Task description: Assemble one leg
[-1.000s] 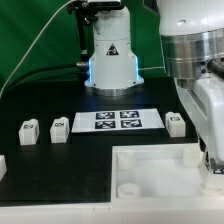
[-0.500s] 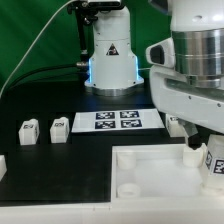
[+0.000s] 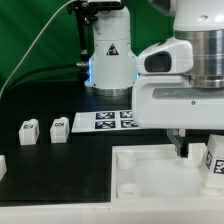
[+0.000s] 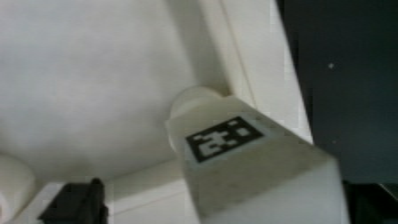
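**Wrist turned over panel; tagged leg has not moved**

By the table's (image 3: 60, 170) edge on the exterior view's left, a loose leg (image 3: 29, 131) stands upright with a second loose leg (image 3: 59, 127) just beside it. Neither is touched.

The marker board (image 3: 108, 120) lies toward the far edge, its right end now covered. Within the last second the arm (image 3: 185, 75) has stayed at the exterior view's right, its wrist turning broadside. It now hides the leg that stood by the board.

The tray-like panel (image 3: 150, 175) sits at the near right corner.
- **Holds:** the tagged leg (image 3: 214, 160) (image 4: 222, 140), upright at its right end, place unchanged.
- **Corner hole:** the round hole (image 3: 128, 188) looks unfilled.
- **Remainder:** bare.

The jaws are low beside that leg; they are open and grip nothing. Probably a turn or regrasp, and the leg is not evidently fastened yet.
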Controlling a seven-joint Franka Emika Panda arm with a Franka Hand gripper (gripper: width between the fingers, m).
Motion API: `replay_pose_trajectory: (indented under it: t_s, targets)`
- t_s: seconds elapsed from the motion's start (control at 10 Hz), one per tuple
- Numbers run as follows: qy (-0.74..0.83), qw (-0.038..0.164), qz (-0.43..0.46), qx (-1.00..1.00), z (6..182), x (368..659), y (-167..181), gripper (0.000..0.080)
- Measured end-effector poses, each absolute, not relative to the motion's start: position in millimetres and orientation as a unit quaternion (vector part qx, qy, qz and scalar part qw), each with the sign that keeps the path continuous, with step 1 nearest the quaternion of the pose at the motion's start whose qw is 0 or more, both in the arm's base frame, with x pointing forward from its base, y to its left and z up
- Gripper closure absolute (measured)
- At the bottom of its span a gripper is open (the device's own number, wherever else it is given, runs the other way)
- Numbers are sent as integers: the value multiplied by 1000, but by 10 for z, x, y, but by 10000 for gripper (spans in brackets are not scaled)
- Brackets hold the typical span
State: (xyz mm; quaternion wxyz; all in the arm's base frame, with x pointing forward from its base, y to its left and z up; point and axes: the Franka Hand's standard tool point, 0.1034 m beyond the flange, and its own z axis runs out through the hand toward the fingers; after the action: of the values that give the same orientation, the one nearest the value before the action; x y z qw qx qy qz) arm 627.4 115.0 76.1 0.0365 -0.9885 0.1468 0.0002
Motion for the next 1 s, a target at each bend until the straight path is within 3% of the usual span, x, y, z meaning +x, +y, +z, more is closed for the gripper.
replay_pose_trajectory:
  t_s: [0.2, 0.3, 0.4, 1.0]
  targets:
    - [169, 37, 2, -985, 754, 6270, 1155, 387]
    - [199, 39, 3, -979, 752, 6269, 1162, 387]
    - [242, 39, 5, -969, 751, 6268, 1162, 508]
    - [603, 49, 32, -795, 739, 6276, 1137, 508]
